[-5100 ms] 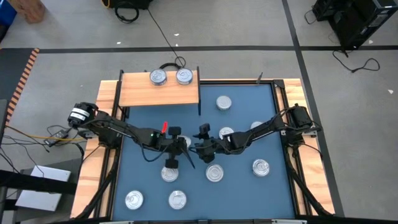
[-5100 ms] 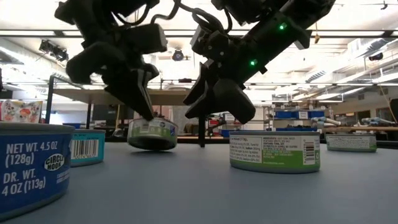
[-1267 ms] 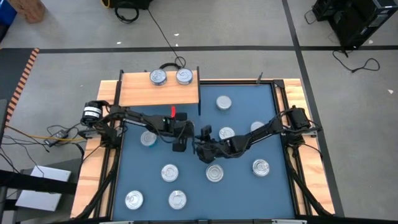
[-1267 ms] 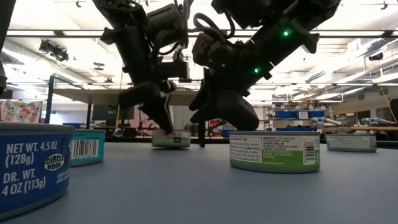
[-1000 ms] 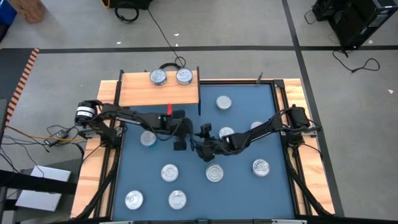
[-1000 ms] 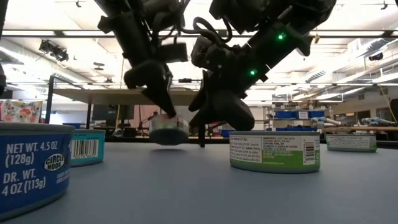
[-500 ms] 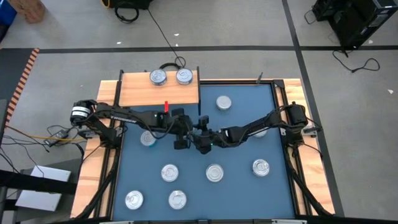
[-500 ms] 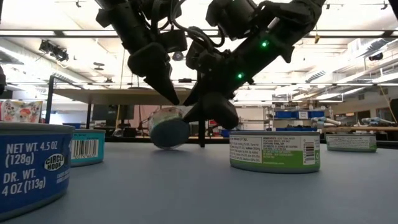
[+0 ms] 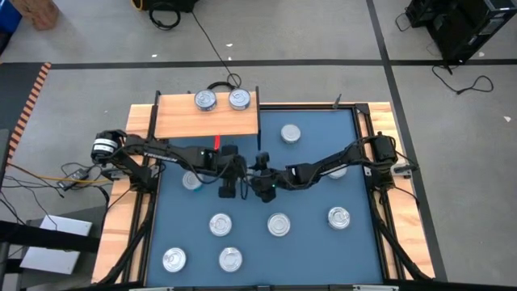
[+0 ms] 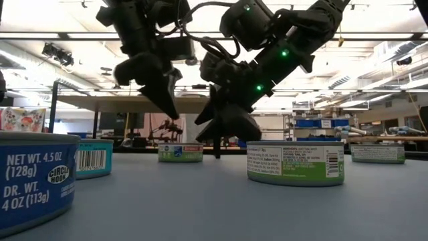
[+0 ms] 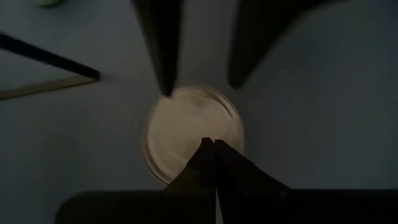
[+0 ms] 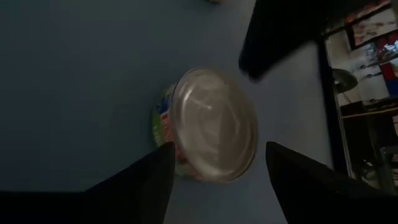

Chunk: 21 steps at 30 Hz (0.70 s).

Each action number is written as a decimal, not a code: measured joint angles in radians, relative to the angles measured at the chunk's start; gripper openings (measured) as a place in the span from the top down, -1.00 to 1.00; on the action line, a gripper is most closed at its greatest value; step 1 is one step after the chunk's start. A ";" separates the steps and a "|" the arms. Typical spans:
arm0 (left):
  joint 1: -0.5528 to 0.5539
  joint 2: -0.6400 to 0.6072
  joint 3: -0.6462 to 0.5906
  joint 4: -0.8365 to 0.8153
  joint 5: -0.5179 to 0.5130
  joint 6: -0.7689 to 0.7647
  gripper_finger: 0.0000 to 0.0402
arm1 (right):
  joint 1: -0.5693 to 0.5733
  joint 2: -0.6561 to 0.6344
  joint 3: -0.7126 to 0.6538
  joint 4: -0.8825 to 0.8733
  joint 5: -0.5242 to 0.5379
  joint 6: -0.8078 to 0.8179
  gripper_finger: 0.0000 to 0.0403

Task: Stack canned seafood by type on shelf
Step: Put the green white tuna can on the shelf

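Note:
A short tin [image 10: 180, 152] of canned seafood stands flat on the blue tabletop, silvery lid [image 11: 193, 130] up, between my two grippers. My left gripper [image 10: 172, 112] is shut and hangs a little above it, tips pointing down at the lid. My right gripper [image 12: 219, 152] is open, slanting down from the table's right, a finger [image 12: 146, 180] on either side of the tin. The light wooden shelf [image 9: 186, 121] at the far left carries two tins [image 9: 205, 99] [image 9: 238, 99], side by side on their bases. My right gripper has one fingertip [image 11: 165, 87] right at the tin's rim [image 11: 177, 94]. Whether it touches the rim, I cannot tell. The tin rests on its base on the table.
Several more tins stand on the blue tabletop: one [image 9: 290, 133] at the far side, one [image 9: 191, 179] under the left arm, a row [image 9: 279, 224] nearer and two [image 9: 173, 259] by the near edge. In the low view a green tin [image 10: 295, 163] stands right of the grippers.
The tin stood tipped up on its edge under my left gripper's tips half a second ago; it has dropped back flat on the table. My left gripper has risen off it. My right gripper has moved toward the table's far-left, up to the tin.

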 joint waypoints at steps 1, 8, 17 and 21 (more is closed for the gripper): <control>-0.005 0.001 0.000 -0.006 0.001 0.004 0.99 | 0.004 0.000 0.000 -0.008 0.000 0.000 -0.27; -0.033 0.041 0.000 0.011 0.066 0.061 0.74 | 0.023 -0.001 0.000 -0.016 0.000 0.000 -0.23; -0.046 0.135 0.000 0.045 -0.069 0.131 0.44 | 0.026 -0.001 -0.002 -0.032 0.000 0.007 -0.22; -0.046 0.147 0.000 0.038 -0.070 0.131 0.43 | 0.026 -0.002 -0.002 -0.030 0.000 0.008 -0.22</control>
